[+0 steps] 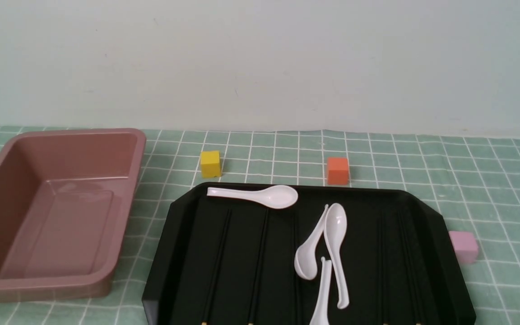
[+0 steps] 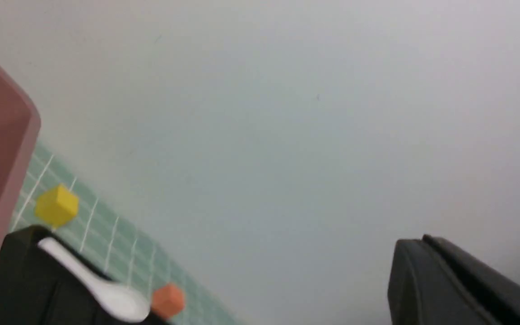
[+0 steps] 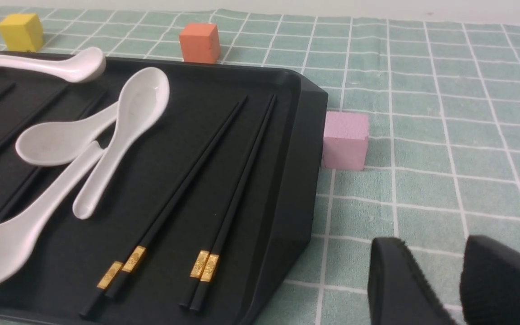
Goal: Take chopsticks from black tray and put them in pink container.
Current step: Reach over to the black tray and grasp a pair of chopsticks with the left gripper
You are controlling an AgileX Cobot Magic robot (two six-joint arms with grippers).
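The black tray [image 1: 431, 212] lies in the middle of the table, near the front. Several pairs of thin black chopsticks [image 1: 260, 253] lie lengthwise in it, hard to make out in the front view. The right wrist view shows two pairs [image 3: 183, 189] with gold bands near the tray's right wall [image 3: 296, 180]. My right gripper [image 3: 434, 246] is open and empty over the cloth, just off that side. The pink container [image 1: 61, 135] stands empty left of the tray. My left gripper [image 2: 422, 239] faces the wall with no gap showing between its fingers. Neither gripper shows in the front view.
Several white soup spoons [image 1: 334, 243] lie in the tray among the chopsticks. A yellow cube [image 1: 210, 163] and an orange cube [image 1: 337, 170] sit behind the tray. A pale pink cube [image 1: 463, 246] touches its right side. The table has a green checked cloth [image 1: 490, 180].
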